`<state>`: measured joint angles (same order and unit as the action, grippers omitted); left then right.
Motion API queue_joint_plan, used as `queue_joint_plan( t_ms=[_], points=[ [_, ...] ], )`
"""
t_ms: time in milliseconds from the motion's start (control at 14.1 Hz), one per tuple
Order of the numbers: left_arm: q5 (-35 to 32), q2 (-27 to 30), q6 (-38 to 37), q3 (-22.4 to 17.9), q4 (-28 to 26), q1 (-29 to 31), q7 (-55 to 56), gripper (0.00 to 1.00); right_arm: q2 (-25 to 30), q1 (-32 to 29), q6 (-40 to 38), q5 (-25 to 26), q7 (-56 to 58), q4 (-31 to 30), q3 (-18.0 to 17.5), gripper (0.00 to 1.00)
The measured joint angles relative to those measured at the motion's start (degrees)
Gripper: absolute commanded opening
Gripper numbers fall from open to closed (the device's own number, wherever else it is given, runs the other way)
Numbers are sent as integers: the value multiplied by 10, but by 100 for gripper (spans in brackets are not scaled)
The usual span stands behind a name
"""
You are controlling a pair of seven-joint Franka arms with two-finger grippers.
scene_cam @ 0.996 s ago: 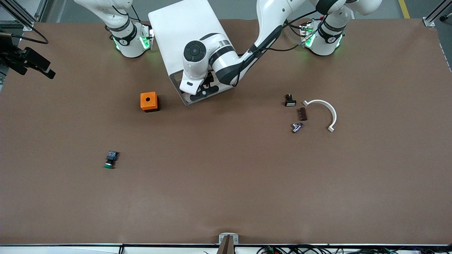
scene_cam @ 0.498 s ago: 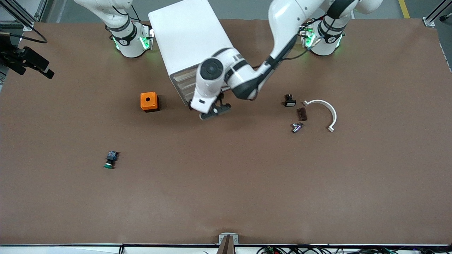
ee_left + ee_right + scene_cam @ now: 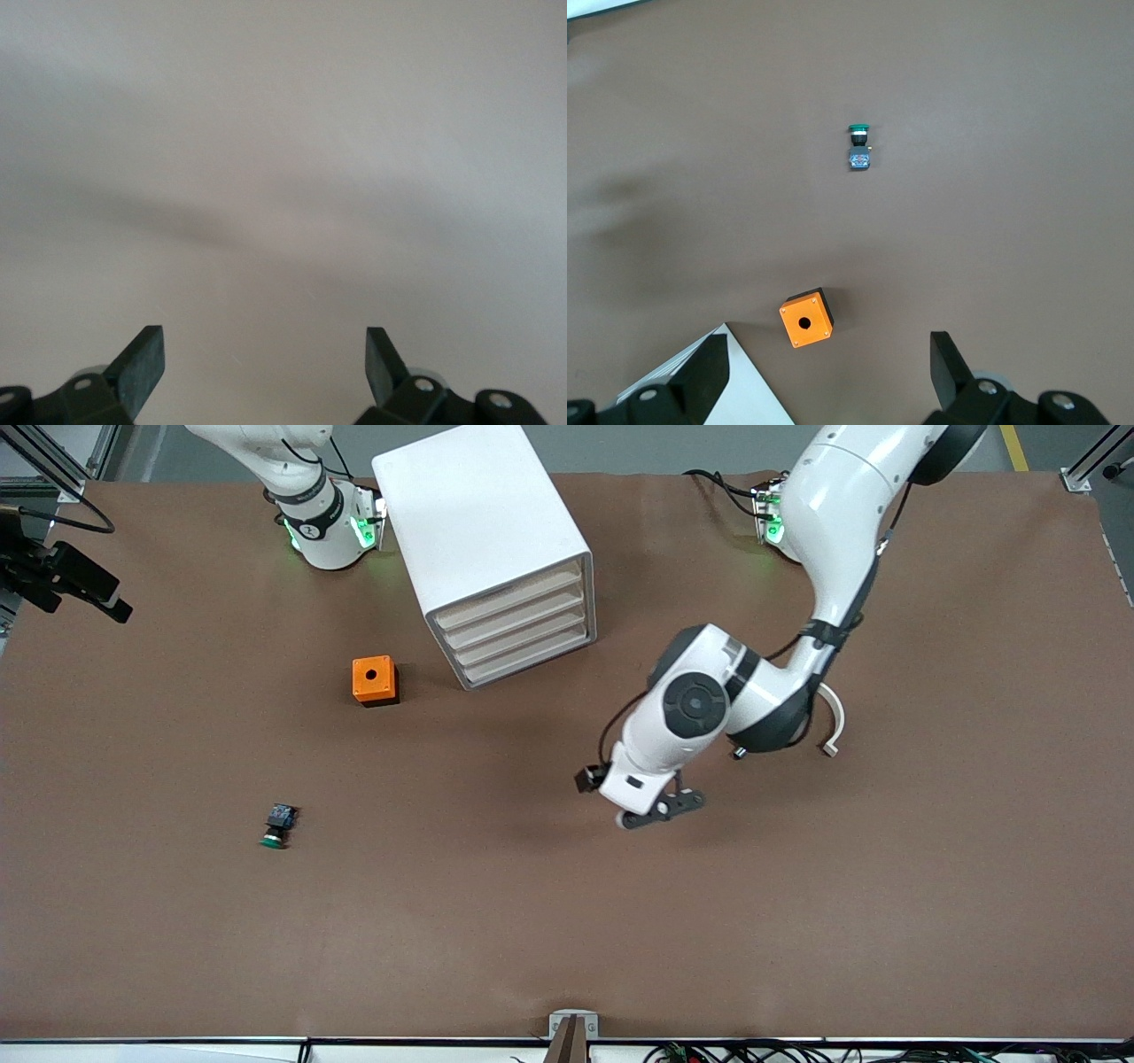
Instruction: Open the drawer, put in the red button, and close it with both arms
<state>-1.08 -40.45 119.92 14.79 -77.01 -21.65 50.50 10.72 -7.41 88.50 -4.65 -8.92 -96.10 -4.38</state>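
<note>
Item 1, left claw (image 3: 660, 812): released, fingers spread wide with nothing between them, hanging over bare surface (image 3: 532, 939) mid-table. My left wrist view shows only plain surface.

Item 2, right claw (image 3: 830, 367): released and empty, hanging high above the orange box (image 3: 374, 680).

Item 3, red button: I cannot tell where it lies, as no view shows it.

Item 4, white drawer cabinet (image 3: 483, 522): 11 o'clock of the left claw, smooth shell with square corners, four pale drawer fronts, all shut.

Item 5, orange box: 10 o'clock, cube with a round hole on top, just beside the cabinet.

Item 6, green-capped button (image 3: 278, 826): 9 o'clock, well apart, blue rear block.

Item 7, white curved strip (image 3: 833, 717): 2 o'clock, partly hidden by the left arm.
</note>
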Motion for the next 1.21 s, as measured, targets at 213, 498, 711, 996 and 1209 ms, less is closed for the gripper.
queue_joint_plan(
  t_ms=[213,498,711,996,1209],
  points=[
    [-18,14,-27,0,0,43,-32,100,0,0,0,0,0,2,1,100],
    [-28,48,-72,-51,1,69,-196,100,-1,0,0,0,-1,2,2,100],
    [-28,84,-117,-88,3,107,-313,100,-13,-1,0,0,-1,2,3,100],
    [-28,144,-191,-111,4,157,-410,100,-33,-2,2,2,-1,4,3,100],
    [-17,180,-232,-140,4,156,-442,100,-43,-14,2,3,-1,7,5,100]
  ],
)
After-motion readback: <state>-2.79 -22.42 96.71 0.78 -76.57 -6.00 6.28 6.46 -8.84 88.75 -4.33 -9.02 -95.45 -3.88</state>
